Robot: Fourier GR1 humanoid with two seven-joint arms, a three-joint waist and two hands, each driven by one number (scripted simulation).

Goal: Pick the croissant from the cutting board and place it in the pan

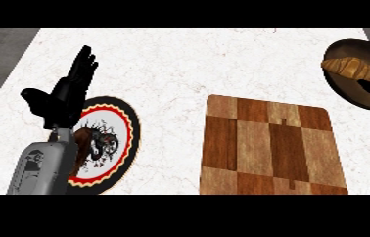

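Observation:
The golden-brown croissant [348, 67] lies inside the dark pan [345, 86] at the right edge of the head view, partly cut off by the frame. The wooden checkered cutting board [269, 145] sits at centre right with nothing on it. My left hand [63, 94] stands at the left with its fingers straight and pointing up, holding nothing, over the edge of a plate. My right hand does not show.
A round plate [108, 143] with a black, red and white rim pattern lies on the white marble counter [188, 64] under my left forearm. The counter's left edge runs along the upper left corner.

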